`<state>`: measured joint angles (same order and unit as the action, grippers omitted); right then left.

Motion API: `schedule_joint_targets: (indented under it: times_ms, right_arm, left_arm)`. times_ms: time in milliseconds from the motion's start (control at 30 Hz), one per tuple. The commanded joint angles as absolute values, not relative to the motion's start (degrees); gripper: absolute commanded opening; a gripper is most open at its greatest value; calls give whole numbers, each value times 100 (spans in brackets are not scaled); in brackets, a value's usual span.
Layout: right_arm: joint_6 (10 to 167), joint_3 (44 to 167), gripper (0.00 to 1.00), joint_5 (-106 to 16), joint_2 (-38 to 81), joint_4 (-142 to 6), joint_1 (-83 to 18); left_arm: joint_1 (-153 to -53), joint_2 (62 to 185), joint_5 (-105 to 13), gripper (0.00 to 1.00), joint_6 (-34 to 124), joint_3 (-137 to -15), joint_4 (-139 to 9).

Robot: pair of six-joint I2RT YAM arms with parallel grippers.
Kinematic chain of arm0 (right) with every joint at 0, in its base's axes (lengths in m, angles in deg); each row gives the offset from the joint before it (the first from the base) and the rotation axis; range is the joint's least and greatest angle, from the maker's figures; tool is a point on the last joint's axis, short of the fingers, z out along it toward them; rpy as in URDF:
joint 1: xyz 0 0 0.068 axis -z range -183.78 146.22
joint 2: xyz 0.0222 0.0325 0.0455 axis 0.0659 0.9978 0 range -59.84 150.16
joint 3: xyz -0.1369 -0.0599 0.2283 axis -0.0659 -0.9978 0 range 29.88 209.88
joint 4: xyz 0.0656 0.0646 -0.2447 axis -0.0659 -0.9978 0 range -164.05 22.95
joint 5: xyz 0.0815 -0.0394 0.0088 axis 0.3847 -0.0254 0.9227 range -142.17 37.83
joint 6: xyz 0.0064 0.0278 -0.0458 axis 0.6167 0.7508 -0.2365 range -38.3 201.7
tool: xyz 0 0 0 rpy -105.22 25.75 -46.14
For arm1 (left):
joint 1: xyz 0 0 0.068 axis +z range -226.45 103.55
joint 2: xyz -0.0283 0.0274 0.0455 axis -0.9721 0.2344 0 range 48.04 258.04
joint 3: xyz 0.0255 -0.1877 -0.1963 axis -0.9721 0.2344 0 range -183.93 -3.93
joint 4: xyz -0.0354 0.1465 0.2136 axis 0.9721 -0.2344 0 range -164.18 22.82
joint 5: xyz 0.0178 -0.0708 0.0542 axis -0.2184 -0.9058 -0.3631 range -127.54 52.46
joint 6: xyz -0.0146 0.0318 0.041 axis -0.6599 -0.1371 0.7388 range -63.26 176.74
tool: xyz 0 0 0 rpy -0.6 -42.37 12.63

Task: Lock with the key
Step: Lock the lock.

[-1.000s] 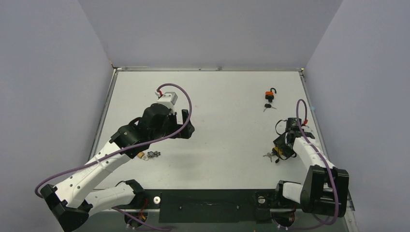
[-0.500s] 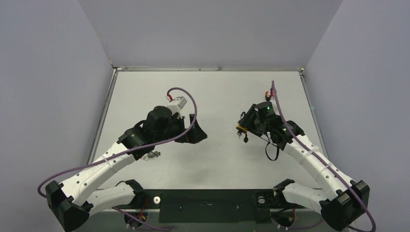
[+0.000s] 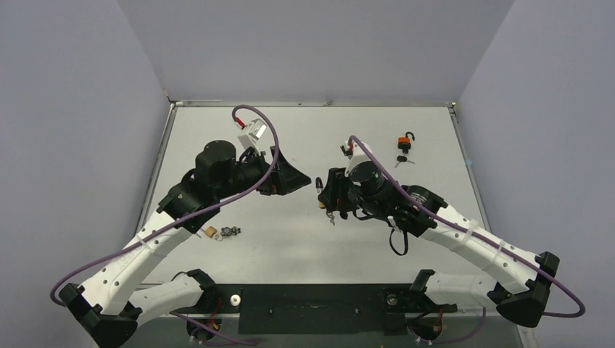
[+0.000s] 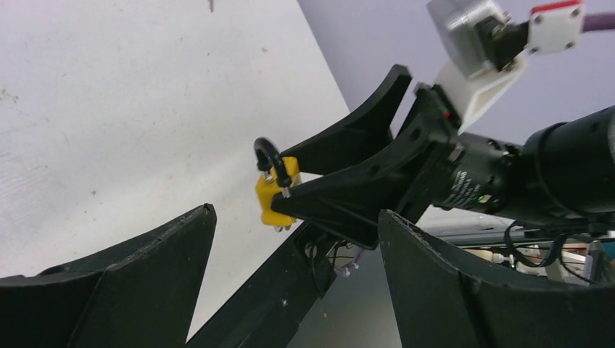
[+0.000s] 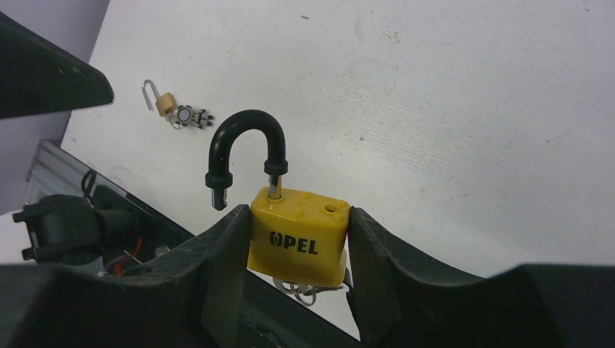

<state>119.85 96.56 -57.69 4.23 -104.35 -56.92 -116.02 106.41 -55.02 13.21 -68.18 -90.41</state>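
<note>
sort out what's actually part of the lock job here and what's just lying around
In the job: yellow padlock, shackle open, held in the right gripper; key ring hanging under it; left gripper, open, close by.
Lying about: orange padlock and its key, far right; small brass padlock with keys, near left.

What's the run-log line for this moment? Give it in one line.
right gripper: shut on yellow padlock, aloft | shackle: open | left gripper: open, empty, facing padlock | lock step: not yet done
</note>
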Motion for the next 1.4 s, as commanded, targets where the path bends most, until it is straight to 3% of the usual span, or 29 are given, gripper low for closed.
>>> schedule_joint_targets:
  times_ms: [0, 200, 733, 967, 1067, 1167, 1233, 1300, 1333, 1367]
  right_arm:
    - [11382, 10104, 21, -6351, 411, -10295, -6048]
    - [11072, 10509, 21, -7123, 555, -10527, -6681]
    - [10384, 11291, 22, -7888, 1322, -10955, -7398]
    - [10269, 11263, 22, -7892, 1285, -10958, -7416]
    - [10187, 11198, 22, -7835, 1201, -10903, -7419]
    - [10060, 11086, 23, -7666, 1102, -10782, -7419]
    - [9962, 11023, 31, -7563, 1003, -10696, -7413]
    - [9882, 10950, 52, -7439, 866, -10563, -7389]
    - [9852, 10911, 67, -7370, 736, -10460, -7336]
    - [9801, 10824, 74, -7210, 645, -10380, -7298]
  left_arm:
    - [-11557, 10619, -5633, 77, 1153, -7304, -9090]
    - [-11559, 10941, -5429, 64, 1221, -7546, -9686]
    - [-11560, 11269, -5670, 49, 1186, -7441, -9943]
    - [-11556, 11311, -5699, 27, 1169, -7360, -10017]
    - [-11562, 11330, -5736, 5, 1164, -7375, -10031]
    - [-11561, 11312, -5843, 0, 1149, -7415, -9983]
    - [-11560, 11290, -5914, 0, 1140, -7486, -9961]
    - [-11564, 11234, -5923, 0, 1128, -7585, -9975]
    - [-11564, 11173, -5929, 0, 1125, -7623, -9967]
    - [-11560, 11144, -5933, 0, 1122, -7709, -9974]
